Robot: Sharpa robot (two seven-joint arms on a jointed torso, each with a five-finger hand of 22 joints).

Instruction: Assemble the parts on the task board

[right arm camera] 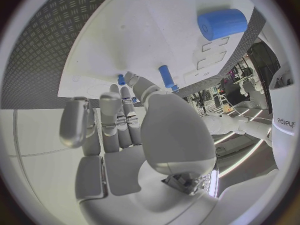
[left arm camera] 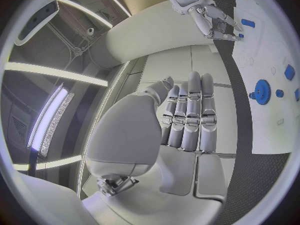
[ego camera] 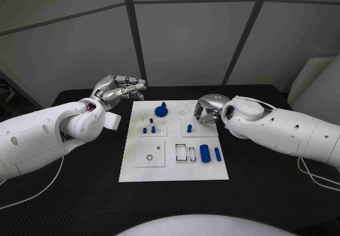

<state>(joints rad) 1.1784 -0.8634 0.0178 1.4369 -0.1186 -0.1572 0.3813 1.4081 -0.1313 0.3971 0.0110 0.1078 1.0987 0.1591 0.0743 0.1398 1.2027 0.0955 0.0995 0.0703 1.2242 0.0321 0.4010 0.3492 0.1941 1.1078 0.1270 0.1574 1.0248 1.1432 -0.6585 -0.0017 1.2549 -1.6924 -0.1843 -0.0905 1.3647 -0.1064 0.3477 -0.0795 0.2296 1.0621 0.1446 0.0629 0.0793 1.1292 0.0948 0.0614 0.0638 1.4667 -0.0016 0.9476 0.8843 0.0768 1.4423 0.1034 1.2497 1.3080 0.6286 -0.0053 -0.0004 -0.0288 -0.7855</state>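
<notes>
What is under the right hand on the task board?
The right hand hovers over the task board's far right corner; a small blue peg stands beside it. Whatever lies directly beneath the hand is covered.

The task board (ego camera: 173, 169) looks like smooth matt white plastic. On it, the blue cylinder (ego camera: 205, 153) has a soft satin sheen. Under the board, the black table (ego camera: 85, 196) shows a fine raised tread pattern. Both hands, left (ego camera: 117, 88) and right (ego camera: 209, 108), are polished silvery metal; arm shells glossy white.
</notes>
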